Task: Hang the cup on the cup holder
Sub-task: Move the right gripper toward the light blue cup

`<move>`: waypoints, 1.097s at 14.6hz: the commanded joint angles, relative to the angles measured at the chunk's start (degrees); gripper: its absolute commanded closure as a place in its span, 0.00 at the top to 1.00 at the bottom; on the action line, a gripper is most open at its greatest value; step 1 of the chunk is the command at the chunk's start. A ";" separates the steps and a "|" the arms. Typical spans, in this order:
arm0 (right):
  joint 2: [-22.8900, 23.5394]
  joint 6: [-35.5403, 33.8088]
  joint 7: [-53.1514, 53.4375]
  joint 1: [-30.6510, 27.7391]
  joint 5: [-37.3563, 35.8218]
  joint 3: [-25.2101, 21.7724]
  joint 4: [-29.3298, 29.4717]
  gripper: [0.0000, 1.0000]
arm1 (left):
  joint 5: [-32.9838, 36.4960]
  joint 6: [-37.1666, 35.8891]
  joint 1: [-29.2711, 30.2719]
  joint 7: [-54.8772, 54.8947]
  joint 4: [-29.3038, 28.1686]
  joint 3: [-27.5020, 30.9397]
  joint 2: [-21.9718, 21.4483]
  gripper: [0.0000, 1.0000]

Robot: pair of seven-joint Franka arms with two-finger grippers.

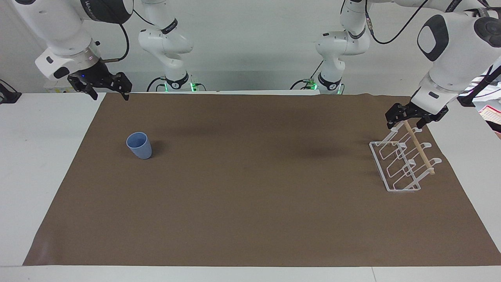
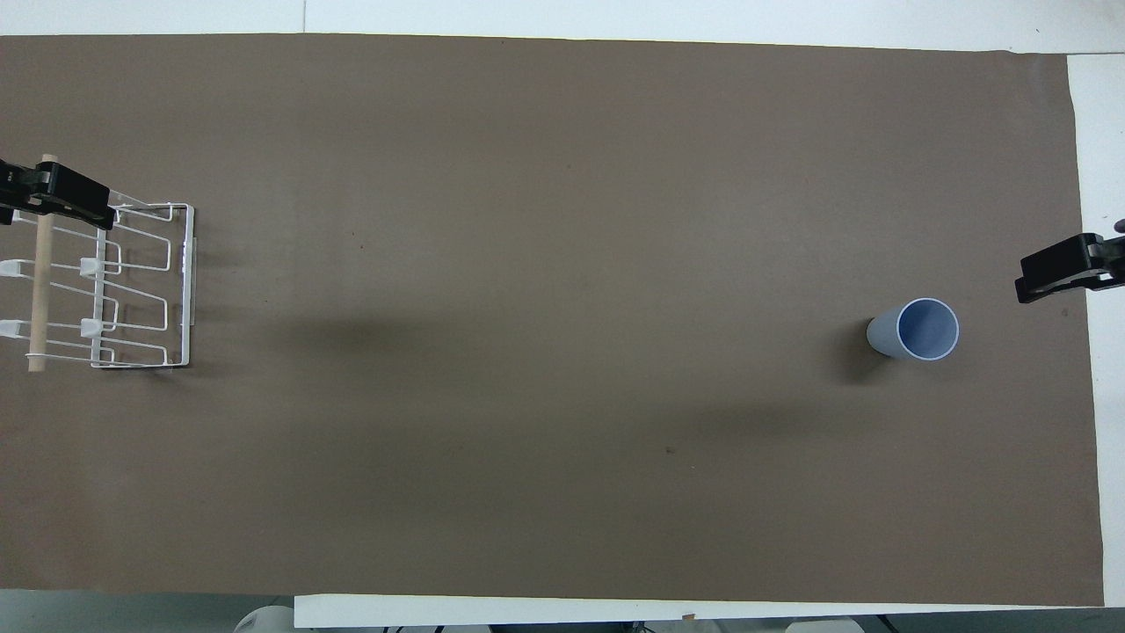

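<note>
Fingers first: the right gripper hangs with its fingers spread apart and nothing between them, over the table edge at the right arm's end; the left gripper hangs high at the robot-side end of the cup holder, its fingers straddling the wooden dowel, though we cannot tell whether they grip it or only stand around it. Working down in size: the brown mat spreads under everything; the cup holder stands at the left arm's end, right below the left fingers, a white wire frame that we judge stiff and light, liable to slide if nudged. The cup stands upright, mouth up, on the mat, well apart from the right fingers and slightly nearer the robots than the spot they hang over. We judge it light, rigid thin plastic, smooth and a bit slippery, tapered so a squeeze low down could squirt it upward. Best hold: across the wall just under the rim, or one finger inside the mouth.
</note>
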 commanded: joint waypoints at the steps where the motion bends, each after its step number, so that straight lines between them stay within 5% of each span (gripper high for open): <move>1: -1.47 1.11 -0.69 -0.37 0.45 0.17 -1.89 1.00 | 0.58 0.79 0.65 0.96 -1.28 -0.34 -1.11 1.00; 7: -1.47 2.33 -1.73 -1.60 0.28 0.08 -1.63 1.00 | 0.58 0.79 0.65 0.96 -1.28 -0.43 -1.11 1.00; 11: -4.28 21.82 -12.20 -5.64 2.37 0.08 -18.03 1.00 | 0.58 0.79 0.65 0.96 -1.28 -0.43 -1.11 1.00; 16: -1.47 34.24 -16.22 -8.19 4.59 0.08 -30.00 1.00 | 0.58 0.79 0.65 0.96 -1.28 -0.43 -1.11 1.00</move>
